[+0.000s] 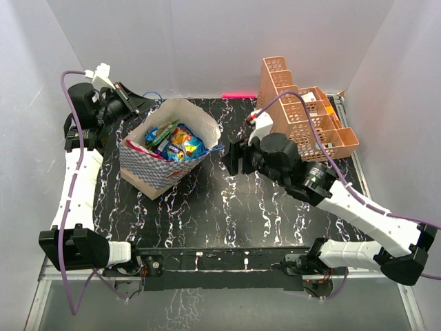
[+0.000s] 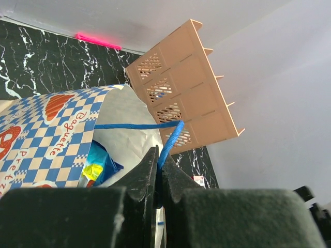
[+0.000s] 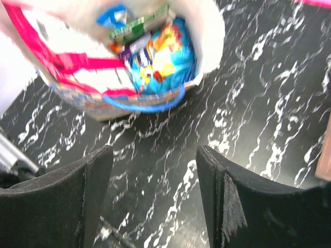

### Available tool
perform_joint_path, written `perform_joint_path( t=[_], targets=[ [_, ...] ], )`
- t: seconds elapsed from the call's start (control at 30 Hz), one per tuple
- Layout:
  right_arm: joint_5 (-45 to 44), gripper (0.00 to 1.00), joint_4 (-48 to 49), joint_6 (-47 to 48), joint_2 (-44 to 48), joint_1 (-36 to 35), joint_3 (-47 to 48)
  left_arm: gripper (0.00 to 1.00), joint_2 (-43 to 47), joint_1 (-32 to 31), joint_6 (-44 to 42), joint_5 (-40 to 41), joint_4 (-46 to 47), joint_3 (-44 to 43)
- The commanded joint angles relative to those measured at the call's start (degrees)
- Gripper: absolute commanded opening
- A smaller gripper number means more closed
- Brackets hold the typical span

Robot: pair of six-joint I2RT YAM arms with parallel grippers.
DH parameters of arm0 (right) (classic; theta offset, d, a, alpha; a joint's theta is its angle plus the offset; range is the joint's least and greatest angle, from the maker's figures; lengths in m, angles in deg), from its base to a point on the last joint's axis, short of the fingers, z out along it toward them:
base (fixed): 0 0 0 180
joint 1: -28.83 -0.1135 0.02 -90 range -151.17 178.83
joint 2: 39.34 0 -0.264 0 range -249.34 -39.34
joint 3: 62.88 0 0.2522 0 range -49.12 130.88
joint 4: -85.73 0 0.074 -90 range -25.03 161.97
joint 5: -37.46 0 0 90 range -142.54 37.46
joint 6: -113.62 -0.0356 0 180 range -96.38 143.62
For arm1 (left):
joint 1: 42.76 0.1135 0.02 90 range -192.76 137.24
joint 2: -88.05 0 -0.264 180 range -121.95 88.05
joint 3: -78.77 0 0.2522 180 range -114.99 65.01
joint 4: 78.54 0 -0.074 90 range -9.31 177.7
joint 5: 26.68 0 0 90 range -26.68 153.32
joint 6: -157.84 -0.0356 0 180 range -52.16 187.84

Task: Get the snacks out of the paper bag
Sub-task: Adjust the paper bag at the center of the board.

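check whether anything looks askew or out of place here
The paper bag is upright, its mouth facing up. The left tool is shut on its blue cord handle. The snacks sit inside; nothing has spilled.

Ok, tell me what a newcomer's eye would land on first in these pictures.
The blue-and-white checkered paper bag at the left of the black marbled table draws the eye first, its open mouth crammed with bright snacks. The left gripper is shut on the bag's blue cord handle, while the right gripper hangs open and empty over the table to the bag's right. An orange lattice rack stands at the back right.
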Motion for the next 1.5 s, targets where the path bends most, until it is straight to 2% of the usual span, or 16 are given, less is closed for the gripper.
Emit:
perform_joint_path(
  t=[0.0,0.07,0.17,0.2,0.3,0.37,0.5,0.63,0.8,0.97,1.1,1.17,1.2,1.27,1.3,1.47],
  targets=[
    [-5.5,0.69,0.7,8.3,-5.5,0.2,10.5,0.00,4.0,-1.1,-1.3,-3.4,0.6,-4.3],
    [-5.4,0.74,0.8,7.2,-9.9,0.2,15.2,0.00,3.6,-1.2,-2.0,-2.3,0.7,-5.3],
    [-9.4,0.97,-2.7,-0.6,-15.6,0.3,21.3,0.00,2.3,-1.2,-2.3,1.1,-0.6,-7.8],
    [-11.6,0.99,-4.0,-4.5,-16.6,0.4,22.3,0.00,1.7,-1.2,-2.1,1.4,-0.3,-8.6],
    [-11.7,0.99,-6.4,-15.9,-16.8,2.4,23.1,0.00,1.0,-1.2,-0.4,1.2,1.8,-8.4],
    [-11.5,0.99,-5.2,-19.7,-15.0,2.9,20.6,0.00,0.8,-1.2,0.3,2.0,0.9,-8.3],
    [-15.1,0.99,-5.4,-22.6,-11.4,4.2,15.1,0.00,0.6,-1.2,-0.8,5.5,-3.2,-9.6],
    [-14.1,0.98,-6.8,-24.0,-9.5,7.0,11.3,0.00,0.5,-1.2,-0.8,6.3,-3.5,-9.6],
    [-5.6,0.98,-3.0,-24.2,-10.1,12.0,10.2,0.00,0.0,-1.1,0.2,6.5,-2.7,-9.3],
    [4.5,0.93,3.5,-26.9,-12.9,14.1,11.2,0.03,-0.5,-1.2,0.7,7.7,-3.1,-9.9],
    [9.6,0.86,6.8,-32.6,-14.5,14.3,10.4,0.05,-1.3,-1.2,0.4,8.8,-3.3,-10.4],
    [10.9,0.77,8.3,-35.9,-13.8,14.3,7.7,0.03,-1.8,-1.2,0.1,9.8,-2.7,-10.8],
    [11.6,0.66,10.4,-37.1,-12.9,14.3,5.4,0.01,-2.2,-1.2,-0.1,10.7,-2.4,-11.2],
    [13.0,0.34,15.3,-38.9,-11.2,14.2,1.6,0.00,-3.1,-1.1,-0.4,12.5,-1.5,-12.0],
    [13.8,0.26,17.2,-39.3,-11.0,14.3,0.7,0.00,-5.2,-1.1,-0.7,13.6,-1.4,-12.9],
    [17.1,0.09,20.2,-35.7,-17.3,14.3,5.5,0.00,-12.1,-0.2,-1.9,15.5,2.3,-19.4]
  ],
)
